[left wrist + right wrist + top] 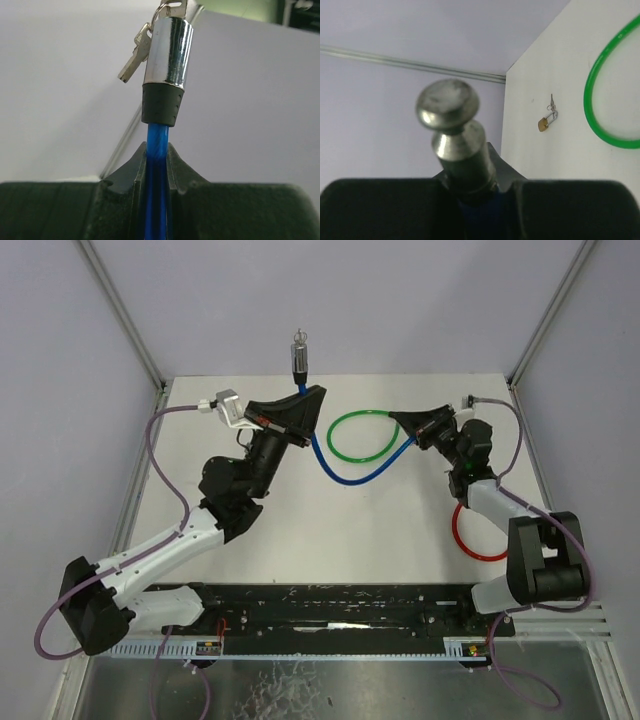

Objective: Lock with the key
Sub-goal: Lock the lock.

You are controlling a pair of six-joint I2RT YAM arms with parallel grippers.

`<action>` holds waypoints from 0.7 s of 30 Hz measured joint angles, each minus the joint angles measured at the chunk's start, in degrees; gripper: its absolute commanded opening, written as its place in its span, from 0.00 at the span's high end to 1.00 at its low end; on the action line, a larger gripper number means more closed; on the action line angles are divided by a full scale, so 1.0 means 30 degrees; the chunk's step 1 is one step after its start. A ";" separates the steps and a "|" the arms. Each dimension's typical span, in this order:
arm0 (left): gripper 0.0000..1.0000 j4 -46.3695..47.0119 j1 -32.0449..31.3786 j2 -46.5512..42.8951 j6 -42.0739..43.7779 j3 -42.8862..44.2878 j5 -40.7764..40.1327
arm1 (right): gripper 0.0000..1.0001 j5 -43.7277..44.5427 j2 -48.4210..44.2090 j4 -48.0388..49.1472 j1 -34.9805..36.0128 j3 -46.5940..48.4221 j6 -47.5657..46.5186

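Observation:
A blue cable lock (350,478) sags in a curve between my two grippers. My left gripper (312,398) is shut on the blue cable (157,137) just under its chrome lock body (167,55), which stands upright above the fingers. Keys (135,60) hang on a ring at the top of that body. The same lock body (298,350) shows near the back wall in the top view. My right gripper (398,420) is shut on the cable's other end, just below the steel knob-headed pin (452,115), which sticks up out of the fingers. The two ends are apart.
A green cable loop (362,436) lies on the table between the grippers, and a red loop (470,535) lies near the right arm. A small brass padlock (546,122) with a key lies on the table further off. Walls close in the back and sides.

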 measured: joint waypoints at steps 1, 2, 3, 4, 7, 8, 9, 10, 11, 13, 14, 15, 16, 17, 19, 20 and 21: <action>1.00 -0.0007 0.0000 0.0015 0.0284 -0.0321 -0.0197 | 1.00 -0.0226 -0.0328 -0.0743 -0.0007 0.0510 -0.0896; 1.00 -0.0066 0.0000 0.0058 0.0495 -0.0525 -0.0313 | 1.00 -0.0525 -0.0634 -0.1464 -0.0007 0.1115 -0.1887; 1.00 -0.0146 0.0000 0.0168 0.0780 -0.0692 -0.0408 | 1.00 -0.0801 -0.0896 -0.2135 -0.0007 0.1756 -0.2987; 1.00 -0.0342 0.0000 0.0350 0.1144 -0.0750 -0.0444 | 1.00 -0.1122 -0.1129 -0.2790 -0.0007 0.2382 -0.4102; 1.00 -0.1348 0.0000 0.1042 0.2455 -0.0743 0.0146 | 1.00 -0.2164 -0.1770 -0.4750 -0.0007 0.4007 -0.8051; 1.00 -0.1617 -0.0007 0.1224 0.2790 -0.0750 0.0488 | 1.00 -0.2528 -0.1931 -0.5115 -0.0007 0.4306 -0.9122; 1.00 -0.1865 -0.0015 0.1464 0.3198 -0.0772 0.0969 | 1.00 -0.3060 -0.2106 -0.5552 -0.0007 0.4583 -1.0389; 1.00 -0.1974 -0.0015 0.1676 0.3577 -0.0874 0.1479 | 1.00 -0.3657 -0.2288 -0.5894 -0.0007 0.4765 -1.1752; 1.00 -0.2018 -0.0036 0.1800 0.3876 -0.1049 0.1880 | 1.00 -0.4350 -0.2463 -0.6069 -0.0007 0.4830 -1.2968; 1.00 -0.1960 -0.0095 0.2018 0.4561 -0.1705 0.2834 | 1.00 -0.5982 -0.2754 -0.6397 0.0000 0.4838 -1.5220; 1.00 -0.1931 -0.0168 0.2106 0.4889 -0.2098 0.3235 | 1.00 -0.7038 -0.2849 -0.6528 0.0015 0.4838 -1.6611; 1.00 -0.1902 -0.0248 0.2193 0.5195 -0.2499 0.3577 | 1.00 -0.7941 -0.2900 -0.6630 0.0044 0.4838 -1.7726; 1.00 -0.1858 -0.0342 0.2266 0.5450 -0.2820 0.3803 | 1.00 -0.8684 -0.2907 -0.6688 0.0066 0.4838 -1.8564; 1.00 -0.1668 -0.0466 0.2310 0.5741 -0.3279 0.4029 | 1.00 -0.9588 -0.2914 -0.6710 0.0087 0.4823 -1.9518; 1.00 -0.1158 -0.0707 0.2310 0.6178 -0.4262 0.4313 | 1.00 -1.1256 -0.2914 -0.6382 0.0131 0.4634 -2.0961; 1.00 -0.0845 -0.0816 0.2302 0.6360 -0.4758 0.4386 | 1.00 -1.1941 -0.2914 -0.6091 0.0146 0.4481 -2.1376; 1.00 -0.0466 -0.0882 0.2280 0.6477 -0.5209 0.4459 | 1.00 -1.2677 -0.2914 -0.5756 0.0168 0.4262 -2.1799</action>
